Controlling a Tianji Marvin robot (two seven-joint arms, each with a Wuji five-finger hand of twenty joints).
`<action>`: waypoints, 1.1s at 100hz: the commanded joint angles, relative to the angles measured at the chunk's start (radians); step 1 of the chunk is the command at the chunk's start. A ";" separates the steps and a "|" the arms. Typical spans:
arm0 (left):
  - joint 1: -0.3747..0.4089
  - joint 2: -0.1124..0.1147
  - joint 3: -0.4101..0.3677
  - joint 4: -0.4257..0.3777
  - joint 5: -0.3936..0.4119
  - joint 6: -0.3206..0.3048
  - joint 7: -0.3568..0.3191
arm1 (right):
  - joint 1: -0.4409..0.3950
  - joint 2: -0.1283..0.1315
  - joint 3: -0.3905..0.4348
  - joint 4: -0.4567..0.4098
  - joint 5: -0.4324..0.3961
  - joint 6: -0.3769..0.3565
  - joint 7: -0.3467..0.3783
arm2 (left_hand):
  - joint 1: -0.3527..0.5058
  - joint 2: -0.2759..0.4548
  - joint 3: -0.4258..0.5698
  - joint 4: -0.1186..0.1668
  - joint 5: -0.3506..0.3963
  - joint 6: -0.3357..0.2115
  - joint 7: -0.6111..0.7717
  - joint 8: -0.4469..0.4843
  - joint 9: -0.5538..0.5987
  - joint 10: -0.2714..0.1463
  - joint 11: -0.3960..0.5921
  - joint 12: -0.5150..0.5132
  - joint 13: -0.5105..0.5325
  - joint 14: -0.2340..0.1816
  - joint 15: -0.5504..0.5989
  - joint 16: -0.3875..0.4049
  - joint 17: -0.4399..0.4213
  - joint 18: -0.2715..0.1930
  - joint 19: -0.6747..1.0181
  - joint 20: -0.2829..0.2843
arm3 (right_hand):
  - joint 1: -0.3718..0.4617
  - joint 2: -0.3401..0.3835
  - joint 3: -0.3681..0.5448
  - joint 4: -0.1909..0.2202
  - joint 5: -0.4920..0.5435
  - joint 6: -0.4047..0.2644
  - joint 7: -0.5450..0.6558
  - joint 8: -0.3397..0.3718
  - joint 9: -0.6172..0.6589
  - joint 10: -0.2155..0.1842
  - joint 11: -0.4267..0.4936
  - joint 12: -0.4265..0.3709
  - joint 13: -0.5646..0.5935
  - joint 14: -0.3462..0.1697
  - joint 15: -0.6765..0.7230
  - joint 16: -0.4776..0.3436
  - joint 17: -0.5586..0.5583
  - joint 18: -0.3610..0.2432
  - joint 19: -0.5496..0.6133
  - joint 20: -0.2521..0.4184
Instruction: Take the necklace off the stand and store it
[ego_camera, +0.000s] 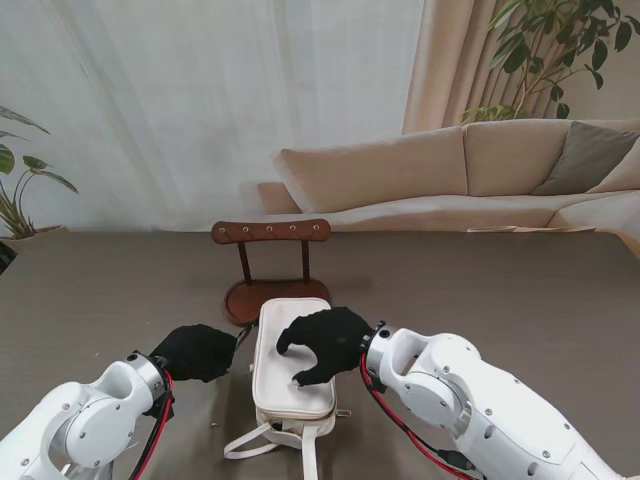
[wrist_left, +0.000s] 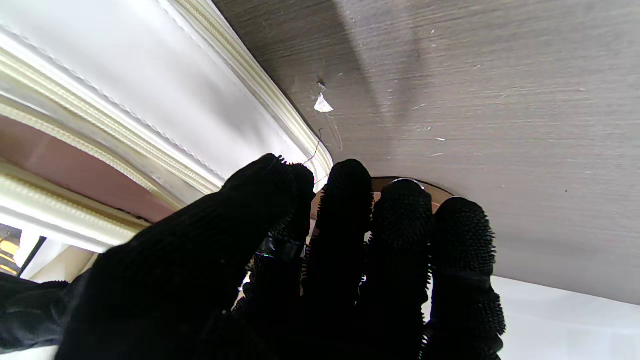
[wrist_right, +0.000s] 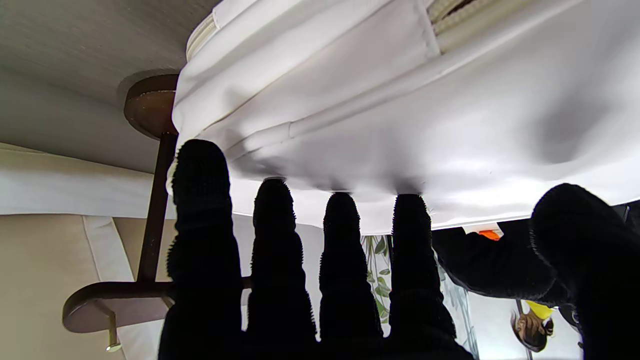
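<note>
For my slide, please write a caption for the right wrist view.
Right hand fingertips press on the white bag, wooden stand behind it.

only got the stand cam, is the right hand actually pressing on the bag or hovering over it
Observer: Pressing. In the right wrist view, four fingertips of the right hand dent the white bag.
Operator: is the zip open on the left side
Observer: It looks open. The left wrist view shows pinkish lining between two zipper rows.
Operator: any sign of the necklace
Observer: Only a thin dark strand at the left hand's fingertips, beside the bag's edge. I cannot tell whether it is the necklace.
</note>
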 joint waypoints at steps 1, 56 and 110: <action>0.011 -0.003 -0.010 -0.013 -0.002 0.000 -0.017 | -0.001 0.004 -0.009 0.017 -0.002 -0.004 0.030 | 0.016 0.003 0.025 -0.026 -0.003 -0.046 0.032 0.021 0.020 -0.009 -0.002 0.002 0.031 0.025 -0.006 -0.006 -0.011 -0.019 0.000 -0.008 | -0.017 0.018 0.007 0.006 -0.006 -0.032 -0.003 -0.012 -0.032 -0.027 -0.019 -0.022 -0.010 -0.003 0.003 -0.002 -0.474 -0.016 -0.019 -0.028; 0.122 0.004 -0.099 -0.148 0.017 0.012 -0.101 | 0.027 0.009 -0.049 0.081 0.027 0.009 0.059 | 0.017 0.009 0.016 -0.026 -0.006 -0.049 0.032 0.024 0.015 -0.012 -0.003 0.005 0.026 0.026 -0.007 -0.005 -0.018 -0.017 -0.001 -0.007 | -0.013 0.024 0.012 0.010 0.030 -0.039 0.011 -0.016 -0.013 -0.036 -0.021 -0.032 0.018 -0.008 0.024 0.004 -0.469 -0.023 0.001 -0.013; 0.158 0.005 -0.103 -0.169 0.043 0.022 -0.111 | 0.056 -0.011 -0.049 -0.010 0.008 0.105 0.035 | 0.018 0.011 0.012 -0.024 -0.007 -0.055 0.031 0.025 0.013 -0.015 -0.009 0.005 0.016 0.025 -0.009 -0.003 -0.028 -0.017 -0.006 -0.005 | -0.038 0.056 -0.014 0.017 -0.076 0.032 0.001 -0.014 -0.078 0.020 -0.007 -0.025 -0.024 0.045 -0.003 -0.002 -0.478 0.009 -0.014 -0.016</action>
